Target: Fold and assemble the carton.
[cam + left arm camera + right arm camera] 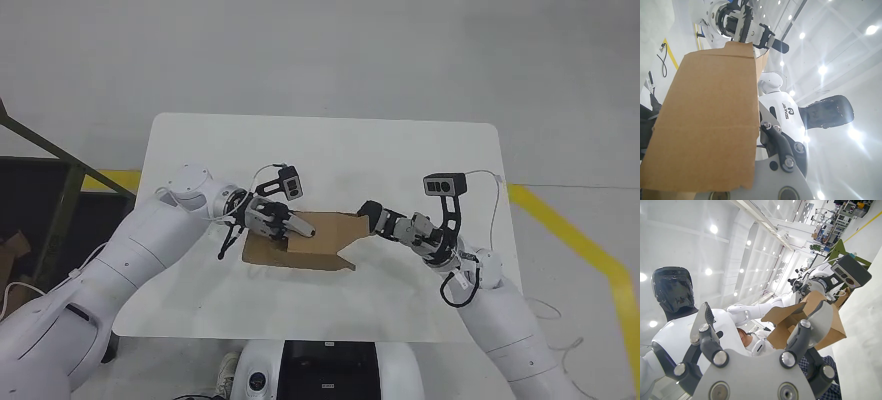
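Above white table hangs one carton; left pincer clamps its wall; right pincer gapes wide at its other end.

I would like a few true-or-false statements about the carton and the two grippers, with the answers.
1. The carton is brown cardboard. True.
2. The carton lies on the floor. False: it is above the table, between the two arms.
3. The right gripper has its fingers spread wide. True.
4. Both grippers are at the same end of the carton. False: the left gripper is at one end, the right gripper at the opposite end.
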